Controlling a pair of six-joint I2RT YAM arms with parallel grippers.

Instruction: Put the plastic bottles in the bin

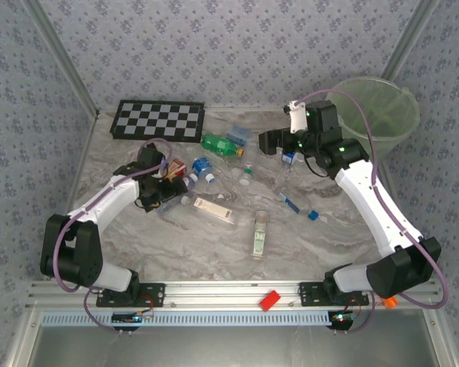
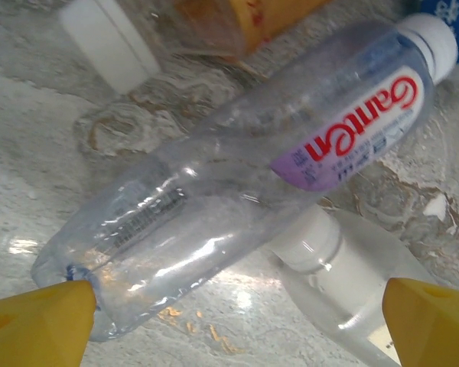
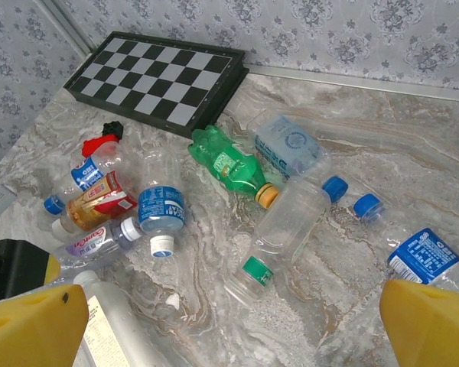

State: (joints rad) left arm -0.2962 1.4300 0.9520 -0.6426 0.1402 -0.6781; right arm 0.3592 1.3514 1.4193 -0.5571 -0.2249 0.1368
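Top camera first: your plastic bottles point(image 1: 260, 233) lie scattered over the middle of the marble table point(image 1: 161, 252); the bin point(image 1: 402, 122) stands in the far right corner, close behind the right gripper point(image 1: 269, 141) and well apart from the left gripper point(image 1: 168, 195), which sits low over the left-hand cluster.

Left wrist: your left gripper point(image 2: 237, 336) is spread wide and grasps nothing; a clear Ganten bottle point(image 2: 245, 191) lies on its side straight ahead, its long axis slanting from the base beside the lower-left finger up to the white cap at upper right. It is oblique to the finger line, so I judge you must turn the wrist to straddle its body; a second white-capped bottle point(image 2: 329, 260) lies just beside it.

Right wrist: your right gripper point(image 3: 229, 329) is equally wide and empty, held above the table; a green bottle point(image 3: 229, 164) lies ahead, near the chequered board point(image 3: 157, 76).
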